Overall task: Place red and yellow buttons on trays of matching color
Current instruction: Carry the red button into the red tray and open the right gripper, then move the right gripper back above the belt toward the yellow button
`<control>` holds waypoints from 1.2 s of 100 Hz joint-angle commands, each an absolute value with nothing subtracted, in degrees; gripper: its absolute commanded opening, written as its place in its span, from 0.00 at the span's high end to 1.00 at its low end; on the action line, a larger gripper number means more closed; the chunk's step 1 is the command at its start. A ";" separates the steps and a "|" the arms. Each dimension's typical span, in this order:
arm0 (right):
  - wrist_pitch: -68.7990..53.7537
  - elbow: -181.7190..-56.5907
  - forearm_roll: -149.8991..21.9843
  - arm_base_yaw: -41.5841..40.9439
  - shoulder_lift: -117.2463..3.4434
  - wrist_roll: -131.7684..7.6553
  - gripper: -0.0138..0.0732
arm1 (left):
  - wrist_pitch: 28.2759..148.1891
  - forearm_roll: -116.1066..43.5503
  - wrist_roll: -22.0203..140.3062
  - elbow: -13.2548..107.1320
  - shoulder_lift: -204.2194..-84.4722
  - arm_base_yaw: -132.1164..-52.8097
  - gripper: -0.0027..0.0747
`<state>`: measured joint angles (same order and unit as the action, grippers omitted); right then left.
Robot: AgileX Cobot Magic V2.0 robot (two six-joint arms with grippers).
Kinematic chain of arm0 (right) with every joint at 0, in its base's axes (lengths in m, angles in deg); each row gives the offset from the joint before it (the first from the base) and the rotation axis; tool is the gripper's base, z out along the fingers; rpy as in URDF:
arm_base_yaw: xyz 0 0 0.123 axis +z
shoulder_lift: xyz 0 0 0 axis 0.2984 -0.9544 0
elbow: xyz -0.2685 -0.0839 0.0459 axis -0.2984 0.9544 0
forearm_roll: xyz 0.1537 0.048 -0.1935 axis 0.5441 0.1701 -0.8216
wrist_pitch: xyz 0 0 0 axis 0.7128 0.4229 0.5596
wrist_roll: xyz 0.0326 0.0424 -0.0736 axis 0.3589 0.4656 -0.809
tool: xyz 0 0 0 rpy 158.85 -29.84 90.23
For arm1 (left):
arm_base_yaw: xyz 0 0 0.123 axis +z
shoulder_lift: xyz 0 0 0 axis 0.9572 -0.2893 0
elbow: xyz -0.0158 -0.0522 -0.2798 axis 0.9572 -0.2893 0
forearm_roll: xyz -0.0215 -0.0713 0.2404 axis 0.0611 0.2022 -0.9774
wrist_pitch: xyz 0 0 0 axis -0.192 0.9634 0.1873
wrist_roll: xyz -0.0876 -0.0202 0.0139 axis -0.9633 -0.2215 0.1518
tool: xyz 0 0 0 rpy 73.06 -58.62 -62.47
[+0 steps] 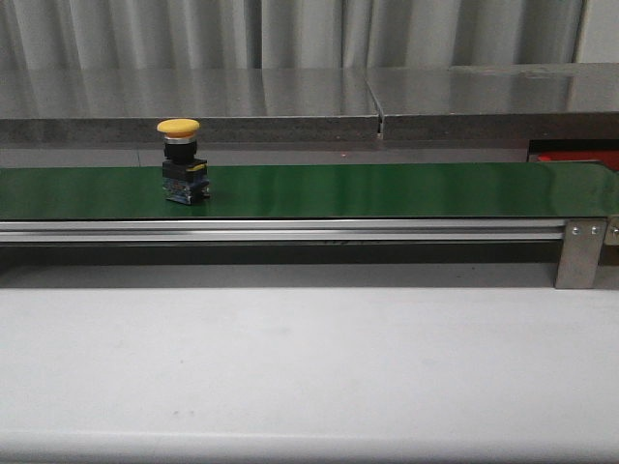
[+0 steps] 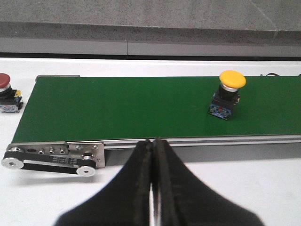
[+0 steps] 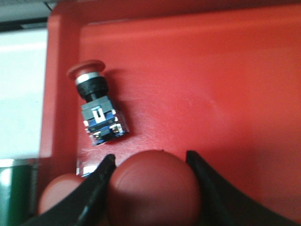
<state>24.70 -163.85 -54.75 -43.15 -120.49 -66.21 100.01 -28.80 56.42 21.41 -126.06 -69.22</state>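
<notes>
Yellow-capped button (image 1: 183, 160), blk/blue base, upright

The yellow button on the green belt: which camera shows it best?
The left wrist view: the yellow button stands upright, lit, cap and body sharp. The front view shows it smaller and darker. The right wrist view misses it, seeing only the red tray.

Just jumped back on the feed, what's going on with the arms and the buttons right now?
The right gripper is over the red tray, jaws around a red button. Another red button already lies on its side in that tray. The left gripper is shut and empty, hanging in front of the green conveyor belt. A yellow button stands upright on the belt, untouched. One more red button sits on the table just off the belt's end.
</notes>
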 commanded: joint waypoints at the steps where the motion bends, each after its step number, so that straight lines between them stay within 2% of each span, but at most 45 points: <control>1: 20.65 -165.74 -53.20 -43.43 -118.55 -67.05 0.71 | 96.46 -27.10 56.53 23.06 -125.97 -69.63 0.99; 55: 18.73 -165.74 -52.58 -43.43 -123.41 -67.05 0.70 | 96.46 -27.10 56.53 23.06 -125.97 -69.63 0.99; 65: 18.77 -165.74 -52.58 -43.43 -123.41 -67.05 0.62 | 96.46 -27.10 56.53 23.06 -125.97 -69.63 0.99; 79: 19.65 -166.05 -52.58 -43.43 -123.30 -67.05 0.41 | 96.46 -27.10 56.53 23.06 -125.97 -69.63 0.99; 86: 20.40 -166.87 -52.58 -43.43 -123.16 -67.05 0.34 | 96.46 -27.10 56.53 23.06 -125.97 -69.63 0.99; 120: 26.47 -171.61 -52.56 -43.43 -117.15 -67.85 0.32 | 96.46 -27.10 56.53 23.06 -125.97 -69.63 0.99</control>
<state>25.83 -168.93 -53.83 -43.15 -124.17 -66.34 100.01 -28.80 56.42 21.41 -126.06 -69.22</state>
